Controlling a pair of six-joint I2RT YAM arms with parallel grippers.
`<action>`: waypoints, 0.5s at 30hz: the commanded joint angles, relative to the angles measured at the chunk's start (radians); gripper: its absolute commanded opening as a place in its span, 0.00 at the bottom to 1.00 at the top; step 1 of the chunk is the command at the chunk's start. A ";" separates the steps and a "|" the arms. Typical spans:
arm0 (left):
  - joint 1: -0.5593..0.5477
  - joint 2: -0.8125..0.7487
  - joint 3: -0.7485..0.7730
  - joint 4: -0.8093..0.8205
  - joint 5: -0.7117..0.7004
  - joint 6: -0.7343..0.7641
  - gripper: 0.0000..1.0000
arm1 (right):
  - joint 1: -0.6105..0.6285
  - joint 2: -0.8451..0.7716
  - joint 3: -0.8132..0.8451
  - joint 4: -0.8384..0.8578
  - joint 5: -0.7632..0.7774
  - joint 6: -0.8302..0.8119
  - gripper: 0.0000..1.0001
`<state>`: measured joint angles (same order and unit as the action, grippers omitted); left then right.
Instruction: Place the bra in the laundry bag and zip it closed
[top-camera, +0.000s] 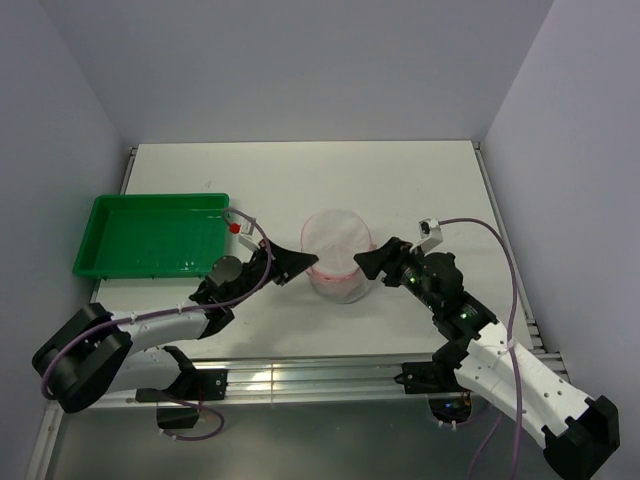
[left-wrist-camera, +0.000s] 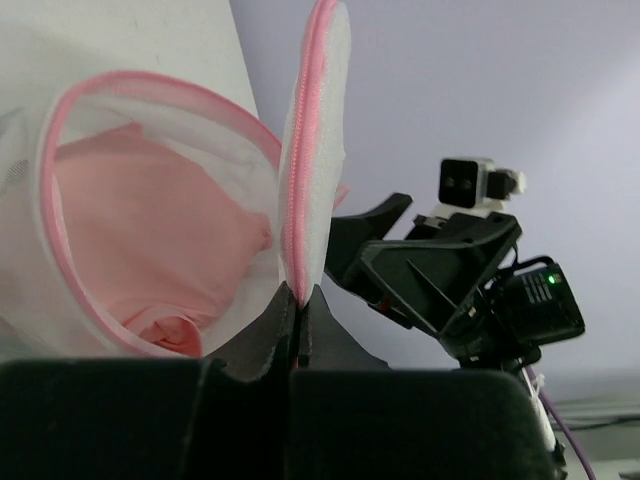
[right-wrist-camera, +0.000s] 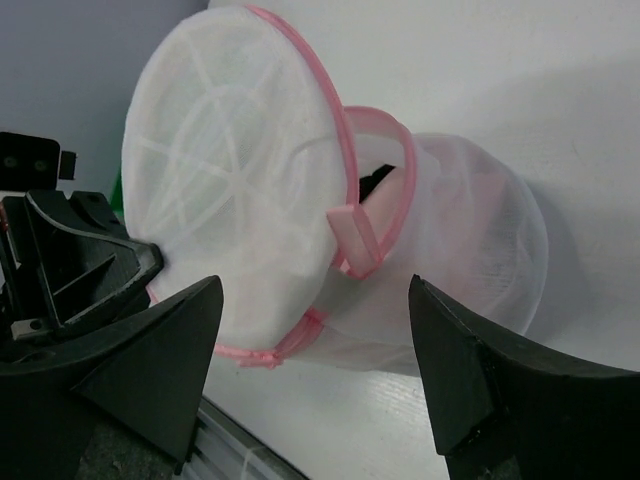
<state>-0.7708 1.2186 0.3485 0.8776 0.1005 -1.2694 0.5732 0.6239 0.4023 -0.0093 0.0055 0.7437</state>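
One round laundry bag (top-camera: 338, 262) of white mesh, trimmed in pink, stands near the middle of a white table (top-camera: 300, 170), its lid (right-wrist-camera: 230, 170) raised on edge and a pink bra (left-wrist-camera: 150, 240) lying inside. The left gripper (left-wrist-camera: 300, 300) is pinched tight on the lid's pink rim. The right gripper (right-wrist-camera: 315, 300), jaws spread wide and holding nothing, faces the bag from the opposite side, apparently just short of touching it. A green tray (top-camera: 150, 235) sits to the left, and pale grey walls enclose the table.
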 joint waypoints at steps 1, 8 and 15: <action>-0.025 0.016 0.009 0.110 0.063 -0.027 0.00 | 0.002 -0.015 -0.019 -0.058 -0.041 0.057 0.82; -0.045 0.042 0.000 0.104 0.090 -0.036 0.00 | 0.004 -0.003 -0.091 0.058 -0.114 0.158 0.69; -0.050 0.067 0.000 0.074 0.088 -0.030 0.00 | 0.004 0.002 -0.120 0.130 -0.148 0.201 0.47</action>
<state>-0.8154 1.2739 0.3462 0.9077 0.1658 -1.2942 0.5732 0.6483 0.3038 0.0372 -0.1112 0.9012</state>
